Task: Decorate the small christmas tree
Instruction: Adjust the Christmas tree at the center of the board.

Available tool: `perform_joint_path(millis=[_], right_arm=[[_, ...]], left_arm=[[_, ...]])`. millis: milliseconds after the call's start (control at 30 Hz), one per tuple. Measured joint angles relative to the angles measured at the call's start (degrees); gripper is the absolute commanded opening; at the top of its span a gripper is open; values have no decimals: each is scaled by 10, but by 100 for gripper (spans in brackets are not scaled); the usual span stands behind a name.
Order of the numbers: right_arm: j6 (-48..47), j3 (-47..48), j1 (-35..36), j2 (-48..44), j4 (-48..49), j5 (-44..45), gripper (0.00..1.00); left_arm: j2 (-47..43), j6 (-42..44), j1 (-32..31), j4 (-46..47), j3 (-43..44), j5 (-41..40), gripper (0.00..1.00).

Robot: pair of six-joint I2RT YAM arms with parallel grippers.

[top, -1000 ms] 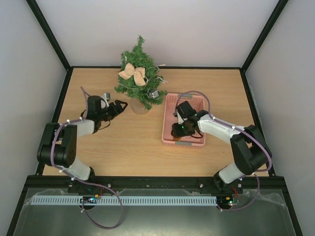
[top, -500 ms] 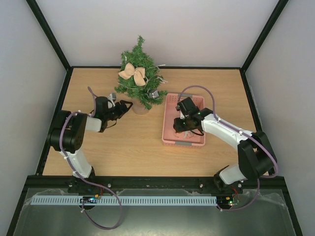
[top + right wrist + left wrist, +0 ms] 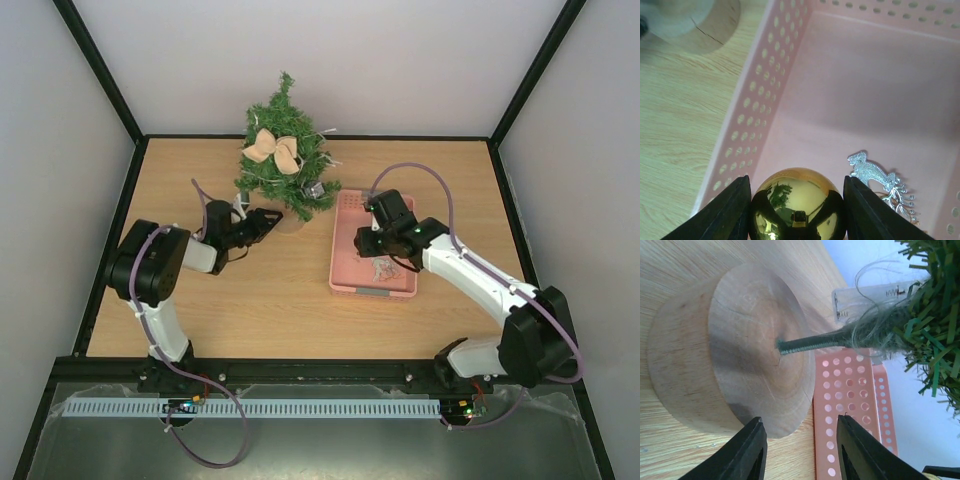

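The small christmas tree [image 3: 283,165] stands at the back of the table, with a beige bow [image 3: 272,148] on it. In the left wrist view its round wooden base [image 3: 725,360], thin green stem [image 3: 815,341] and a clear battery box [image 3: 865,300] fill the frame. My left gripper [image 3: 265,218] is low at the base, open [image 3: 800,420], and the base's near edge lies between its fingertips with a gap on the right. My right gripper [image 3: 372,240] hangs over the pink basket [image 3: 345,282], shut [image 3: 796,179] on a shiny gold ball [image 3: 797,200].
A silver reindeer ornament [image 3: 880,180] lies on the basket's floor, just right of the ball. The basket's perforated wall [image 3: 770,90] runs close beside the tree's base [image 3: 690,20]. Black frame posts line the table's sides and back.
My left gripper has slid right up to the tree's base and its jaws have narrowed. My right gripper has moved toward the basket's far end with the gold ball.
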Motion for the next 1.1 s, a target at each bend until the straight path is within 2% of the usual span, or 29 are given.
perform_joint_path(millis=[300, 467, 667, 833, 967, 1100], right_arm=[[11, 10, 0, -35, 1, 1, 44], [26, 11, 0, -66, 10, -9, 43], [48, 11, 0, -116, 36, -32, 43], [71, 13, 0, -143, 60, -59, 43], [89, 13, 0, -144, 78, -86, 41], [111, 13, 0, -149, 103, -120, 40]], left_arm=[[21, -35, -16, 52, -4, 3, 38], [-15, -43, -19, 37, -45, -5, 45], [-127, -23, -19, -52, -70, -10, 46], [-278, 59, -30, -180, -71, -30, 48], [-391, 137, -69, -269, -57, -54, 47], [-469, 184, -121, -297, -56, -65, 45]])
